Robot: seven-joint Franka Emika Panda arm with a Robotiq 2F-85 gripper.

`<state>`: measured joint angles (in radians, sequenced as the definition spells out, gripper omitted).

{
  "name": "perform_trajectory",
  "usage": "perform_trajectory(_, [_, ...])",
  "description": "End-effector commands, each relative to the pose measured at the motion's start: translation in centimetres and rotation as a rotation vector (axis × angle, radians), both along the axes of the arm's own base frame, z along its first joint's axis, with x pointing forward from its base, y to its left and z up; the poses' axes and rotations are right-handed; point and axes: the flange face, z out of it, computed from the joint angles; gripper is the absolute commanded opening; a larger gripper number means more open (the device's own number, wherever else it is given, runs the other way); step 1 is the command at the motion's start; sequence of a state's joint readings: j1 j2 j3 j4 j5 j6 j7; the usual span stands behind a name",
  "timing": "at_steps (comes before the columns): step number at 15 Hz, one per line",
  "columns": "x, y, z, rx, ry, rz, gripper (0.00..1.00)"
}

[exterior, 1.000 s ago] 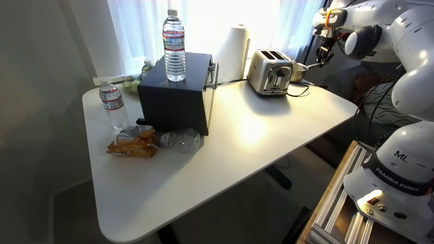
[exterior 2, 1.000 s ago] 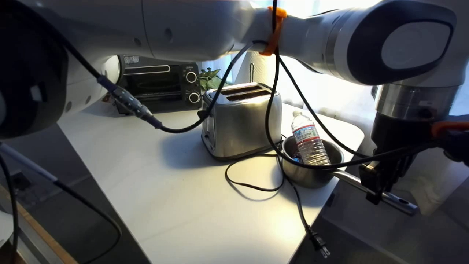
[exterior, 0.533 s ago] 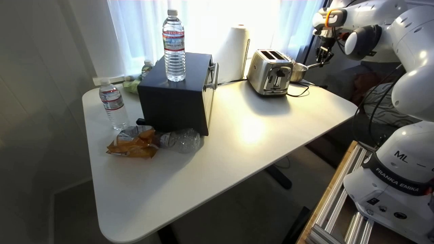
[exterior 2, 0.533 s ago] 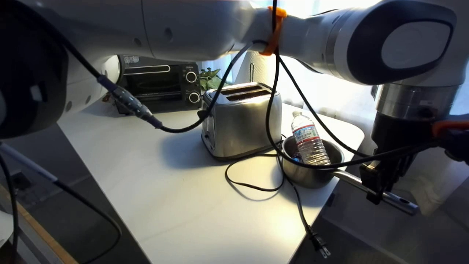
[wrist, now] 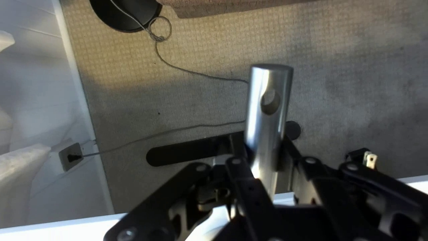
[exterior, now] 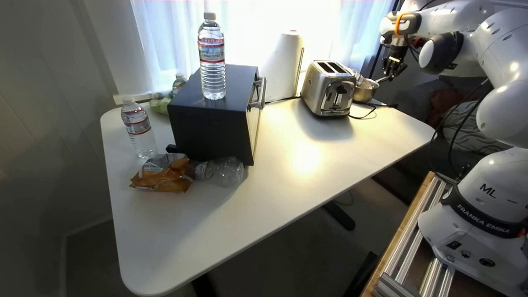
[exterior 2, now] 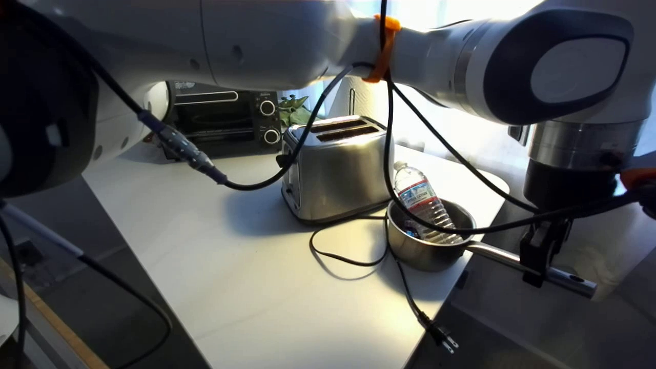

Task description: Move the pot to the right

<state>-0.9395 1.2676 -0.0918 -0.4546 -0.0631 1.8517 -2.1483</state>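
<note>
The pot (exterior 2: 424, 255) points its gripped handle (exterior 2: 498, 254) away from the toaster (exterior 2: 341, 177).

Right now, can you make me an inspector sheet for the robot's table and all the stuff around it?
Surface: white table, with a bright glare patch.
Job's things: pot beside the toaster, leaning bottle inside; can't tell whether the pot is lifted.
Clutter: dark oven with a standing bottle on top, orange bag, lying bottle, white roll.
Tool: closed on the pot's handle.
Cables: black cord near the pot, plug past the table edge, cable hanging from the arm.
Surroundings: bright curtains behind, carpet below.
</note>
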Motion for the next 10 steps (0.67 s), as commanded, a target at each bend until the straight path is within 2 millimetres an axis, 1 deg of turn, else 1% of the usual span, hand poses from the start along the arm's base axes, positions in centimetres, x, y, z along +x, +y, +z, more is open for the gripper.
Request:
perform_trajectory(1, [-0.7, -0.2, -0.7, 0.014, 0.068, 0.165, 0.07])
perform_trajectory(4, [-0.5, -0.1, -0.6, 0.018, 0.087, 0.266, 0.07])
perform_trajectory(10, [0.7, 0.7, -1.1, 0.034, 0.115, 0.440, 0.07])
